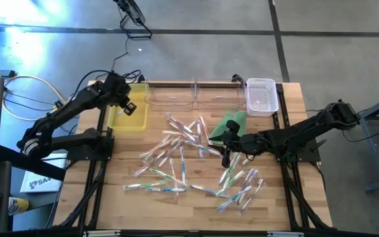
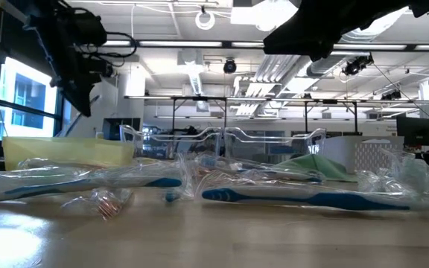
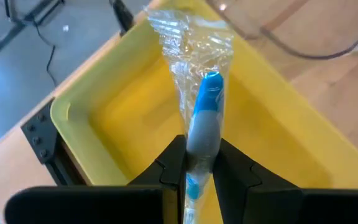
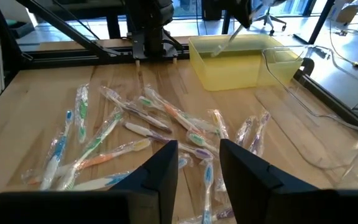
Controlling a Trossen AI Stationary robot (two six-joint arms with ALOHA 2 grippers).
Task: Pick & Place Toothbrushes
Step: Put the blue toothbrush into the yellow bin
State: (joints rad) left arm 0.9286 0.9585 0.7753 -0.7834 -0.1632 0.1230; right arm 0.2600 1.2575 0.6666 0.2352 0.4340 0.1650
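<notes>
Nearest the front edge of the table [image 1: 77,191]: a loose scatter of wrapped toothbrushes [image 1: 176,155], spread from the front-left part across the middle toward the front-right, some crossing or touching, with a smaller cluster [image 1: 242,184] near the front-right. From table height, a blue-handled one [image 2: 304,198] lying flat in front, crinkled clear wrappers all around.

Over the middle of the pile, slightly right of centre: right gripper [image 1: 226,157], tilted well forward, well above the brushes, fingers [image 4: 160,168] spread with a clear gap, nothing between them, brushes lying on the wood past the tips. Arm reaching in from the right edge.

Just behind that gripper: a flat green cloth [image 1: 229,125], partly covered by the arm.

Toward the back-left corner: a yellow bin [image 1: 129,112], walls upright. Above it, left gripper [image 1: 127,105], fingers [image 3: 173,165] pinching one wrapped toothbrush [image 3: 202,118] by the lower handle; blue and white handle standing out past the tips, clear wrapper flaring beyond it, all hanging over the inside of the yellow bin and not touching the bottom as far as can be told.

Along the back edge: two clear plastic trays [image 1: 193,95] side by side in the middle, then a white mesh basket [image 1: 262,95] at the back-right corner.

Beyond the table, in the level view: a workshop room with ceiling lights and frames.
</notes>
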